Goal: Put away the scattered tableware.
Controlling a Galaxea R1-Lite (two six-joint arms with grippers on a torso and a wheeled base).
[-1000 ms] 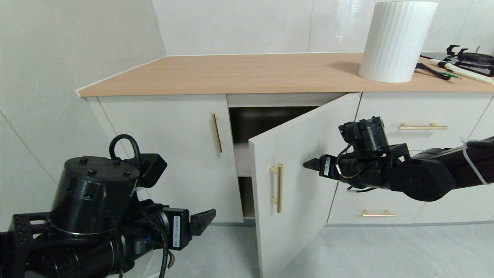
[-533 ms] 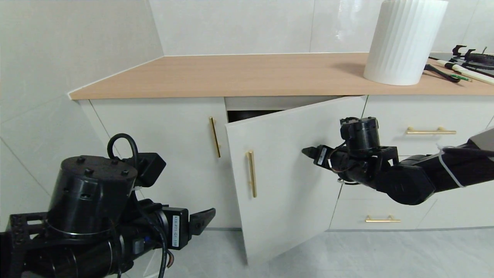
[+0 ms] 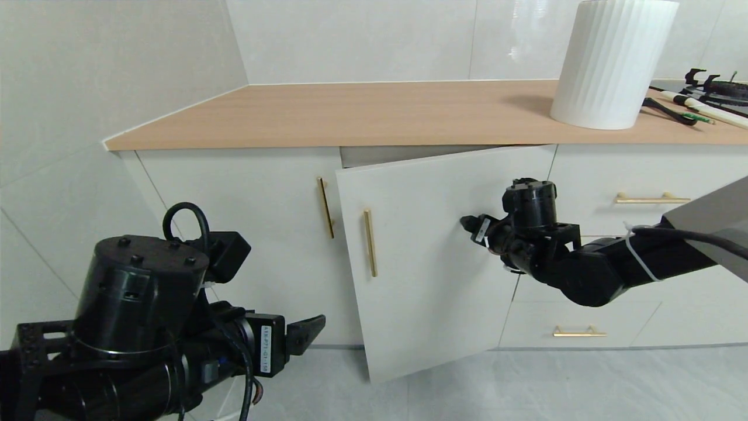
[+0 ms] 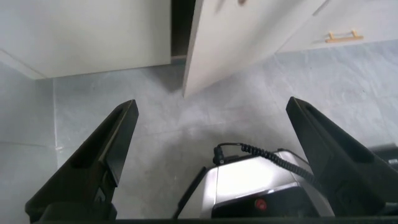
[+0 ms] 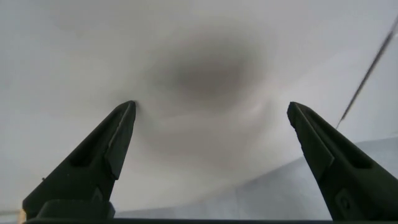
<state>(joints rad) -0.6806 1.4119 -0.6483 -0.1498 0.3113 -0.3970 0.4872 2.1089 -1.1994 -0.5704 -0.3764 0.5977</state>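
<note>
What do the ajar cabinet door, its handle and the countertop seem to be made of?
Cabinet door: looks like painted or laminated board, matte off-white, flat, no visible grain.
Handle: likely metal, gold-toned, a slim bar with slight sheen.
Countertop: wood-look, light brown with faint grain; solid wood or laminate cannot be told.

My head camera looks forward and down from mid-distance at the countertop (image 3: 350,111) and the cabinet door (image 3: 432,257). My left wrist camera sits low, facing down at the floor (image 4: 186,137). My right wrist camera faces the door panel, very close. All three views share that door.
</note>
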